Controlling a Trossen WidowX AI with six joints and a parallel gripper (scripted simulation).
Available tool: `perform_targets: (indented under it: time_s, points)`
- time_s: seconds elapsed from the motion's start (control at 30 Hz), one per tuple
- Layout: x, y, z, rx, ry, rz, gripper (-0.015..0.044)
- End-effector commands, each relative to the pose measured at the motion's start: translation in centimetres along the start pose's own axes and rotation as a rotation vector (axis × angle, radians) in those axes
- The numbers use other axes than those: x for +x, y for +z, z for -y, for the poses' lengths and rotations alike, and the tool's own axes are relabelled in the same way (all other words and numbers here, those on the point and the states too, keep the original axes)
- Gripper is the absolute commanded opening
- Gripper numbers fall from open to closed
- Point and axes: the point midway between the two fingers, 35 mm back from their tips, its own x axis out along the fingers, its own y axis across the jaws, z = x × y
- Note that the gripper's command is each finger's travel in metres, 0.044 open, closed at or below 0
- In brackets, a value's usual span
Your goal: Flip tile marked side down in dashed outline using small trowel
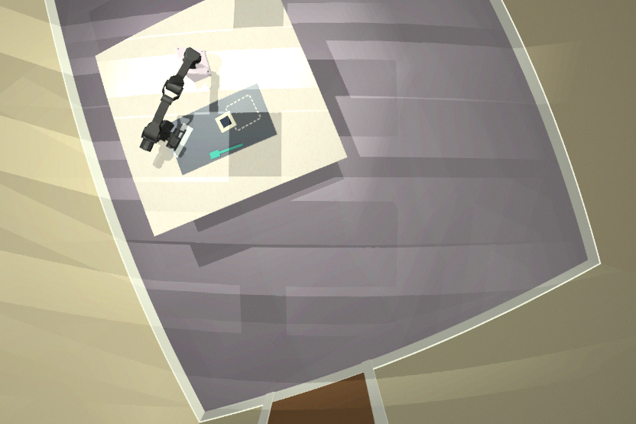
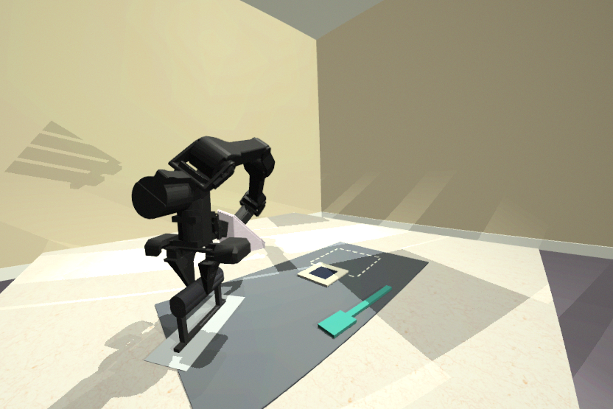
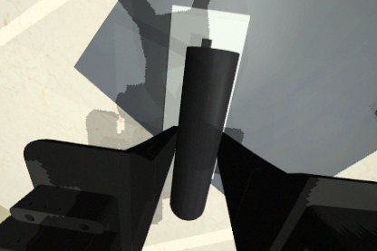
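Observation:
The trowel [image 1: 188,132] [image 2: 184,302] [image 3: 210,82] has a thick black cylindrical handle on posts above a flat pale blade. Its blade lies low over the mat's left end, partly past the mat's edge. My gripper [image 1: 176,137] [image 2: 199,289] [image 3: 197,134] points down and is shut on the handle, one finger on each side. The tile [image 1: 225,121] [image 2: 323,273] is cream with a dark square facing up. It lies flat on the grey mat [image 1: 205,144] [image 2: 277,340] [image 3: 294,59], mostly outside the dashed outline [image 1: 249,95] [image 2: 340,248], beside its near edge.
A teal flat-bladed tool [image 1: 215,153] [image 2: 337,323] lies along the mat's edge, its handle pointing away from the trowel. A pale pink wedge [image 1: 205,62] [image 2: 242,233] stands on the table [image 1: 287,152] [image 2: 475,345] by the arm's base, behind the mat.

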Motion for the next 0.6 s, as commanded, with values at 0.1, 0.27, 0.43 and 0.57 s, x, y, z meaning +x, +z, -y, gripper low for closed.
perform_targets:
  time_s: [0.1,0.27,0.43,0.57]
  points:
    - [0.09,-0.02,0.00,-0.003,-0.002,0.000,0.0130]
    - [0.09,-0.02,0.00,-0.003,-0.002,0.000,0.0130]
    - [0.09,-0.02,0.00,0.041,-0.002,0.000,0.0130]
    - [0.09,-0.02,0.00,0.161,-0.002,0.000,0.0130]
